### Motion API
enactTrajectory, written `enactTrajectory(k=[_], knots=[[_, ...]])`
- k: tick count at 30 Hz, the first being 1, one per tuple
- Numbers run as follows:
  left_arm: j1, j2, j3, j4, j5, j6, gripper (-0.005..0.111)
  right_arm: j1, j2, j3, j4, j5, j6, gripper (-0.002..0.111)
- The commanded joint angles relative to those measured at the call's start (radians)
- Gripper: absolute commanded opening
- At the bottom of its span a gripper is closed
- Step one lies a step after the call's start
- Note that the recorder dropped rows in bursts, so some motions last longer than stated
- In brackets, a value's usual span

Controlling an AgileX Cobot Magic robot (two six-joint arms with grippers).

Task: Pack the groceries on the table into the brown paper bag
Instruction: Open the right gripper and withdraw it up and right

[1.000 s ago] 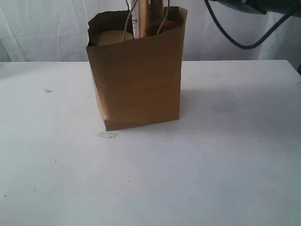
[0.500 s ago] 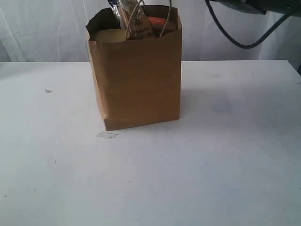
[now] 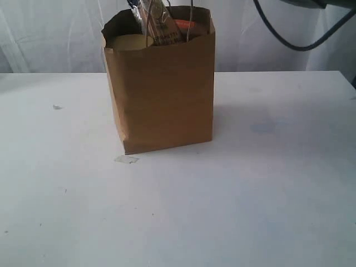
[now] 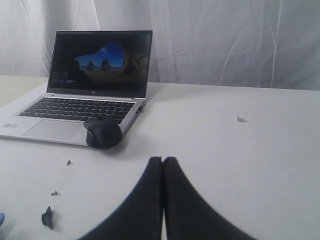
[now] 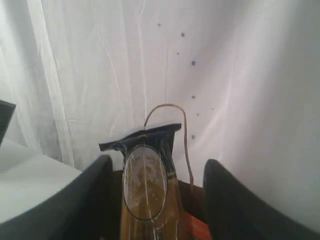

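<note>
The brown paper bag [image 3: 161,94] stands upright on the table [image 3: 250,189]. The spaghetti packet [image 3: 157,25] leans to the left out of its mouth, beside an olive-yellow jar lid [image 3: 127,42] and the orange-labelled pouch [image 3: 186,25]. In the right wrist view my right gripper [image 5: 159,164] hangs open above the bag, its fingers either side of the packet's blue end [image 5: 147,185], with a gap on one side. A bag handle [image 5: 182,130] loops up behind. My left gripper [image 4: 163,160] is shut and empty over bare table, away from the bag.
A laptop [image 4: 90,75] and a black mouse [image 4: 102,132] sit on the table ahead of the left gripper. A scrap of tape [image 3: 126,159] lies by the bag's front corner. A black cable [image 3: 295,45] of the right arm hangs at the upper right.
The spaghetti packet has dropped lower into the bag and tipped to the left. The right arm's dark parts at the top edge have risen slightly out of view.
</note>
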Motion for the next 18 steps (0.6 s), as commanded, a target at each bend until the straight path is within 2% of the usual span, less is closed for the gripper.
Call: enactTrajectory(k=[1, 3, 4, 5, 6, 8, 9, 11, 12, 15, 18], knots=[[-0.006, -0.004, 0.005, 0.005, -0.005, 0.001, 0.000, -0.001, -0.073, -0.004, -0.005, 0.072, 0.004, 0.051], [-0.006, -0.004, 0.005, 0.005, -0.005, 0.001, 0.000, 0.015, -0.126, -0.003, 0.036, 0.299, -0.024, 0.045], [-0.006, -0.004, 0.005, 0.005, -0.005, 0.001, 0.000, 0.030, -0.162, -0.003, 0.057, 0.513, -0.142, 0.032], [-0.006, -0.004, 0.005, 0.005, -0.005, 0.001, 0.000, 0.034, -0.176, -0.003, 0.073, 0.628, -0.242, 0.025], [-0.006, -0.004, 0.005, 0.005, -0.005, 0.001, 0.000, 0.034, -0.194, -0.003, 0.085, 0.822, -0.442, 0.009], [-0.006, -0.004, 0.005, 0.005, -0.005, 0.001, 0.000, -0.015, -0.197, -0.003, 0.078, 1.007, -0.689, 0.000], [-0.006, -0.004, 0.005, 0.005, -0.005, 0.001, 0.000, -0.039, -0.197, -0.003, 0.078, 1.028, -0.742, 0.000], [-0.006, -0.004, 0.005, 0.005, -0.005, 0.001, 0.000, -0.215, -0.199, 0.014, 0.108, 0.978, -0.762, 0.000], [-0.006, -0.004, 0.005, 0.005, -0.005, 0.001, 0.000, -0.309, -0.194, 0.031, 0.189, 0.931, -0.757, 0.000], [-0.006, -0.004, 0.005, 0.005, -0.005, 0.001, 0.000, -0.587, -0.175, 0.130, 0.610, 0.901, -0.812, 0.000], [-0.006, -0.004, 0.005, 0.005, -0.005, 0.001, 0.000, -0.662, -0.222, 0.280, 0.939, 0.857, -0.948, 0.000]])
